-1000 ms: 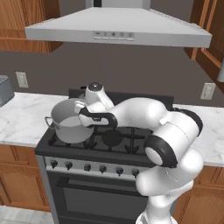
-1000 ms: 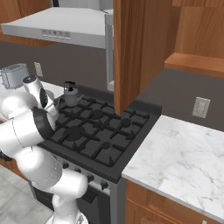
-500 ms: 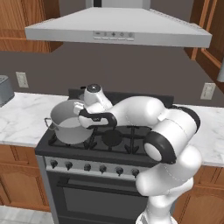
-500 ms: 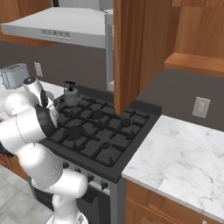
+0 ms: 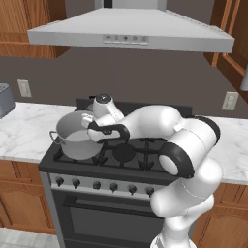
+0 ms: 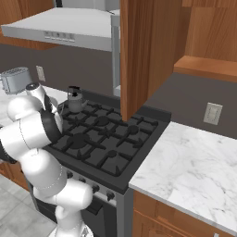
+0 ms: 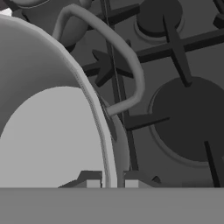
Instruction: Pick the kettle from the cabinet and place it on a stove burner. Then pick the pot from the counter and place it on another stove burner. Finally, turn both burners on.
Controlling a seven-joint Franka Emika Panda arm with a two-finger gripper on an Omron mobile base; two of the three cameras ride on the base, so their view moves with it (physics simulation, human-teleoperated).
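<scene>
The grey steel pot (image 5: 76,136) stands at the front left burner of the black stove (image 5: 125,153), its base at the grate. My gripper (image 5: 95,131) is shut on the pot's right rim. In the hand view the thin pot rim (image 7: 101,131) runs between my two finger tips, with the gripper (image 7: 110,183) shut on it, and a loop side handle (image 7: 131,65) sticks out over the grates. The small dark kettle (image 6: 74,98) sits on the back left burner. The cabinet (image 6: 143,51) hangs open above the stove (image 6: 102,139).
A grey range hood (image 5: 131,34) hangs over the stove. A toaster (image 5: 5,99) stands on the white marble counter (image 5: 24,127) at the left. More counter (image 6: 194,162) runs to the right. Dark knobs (image 5: 97,185) line the stove front.
The arm's elbow has shifted slightly; the pot stays at the front left burner with the gripper still shut on its rim.
</scene>
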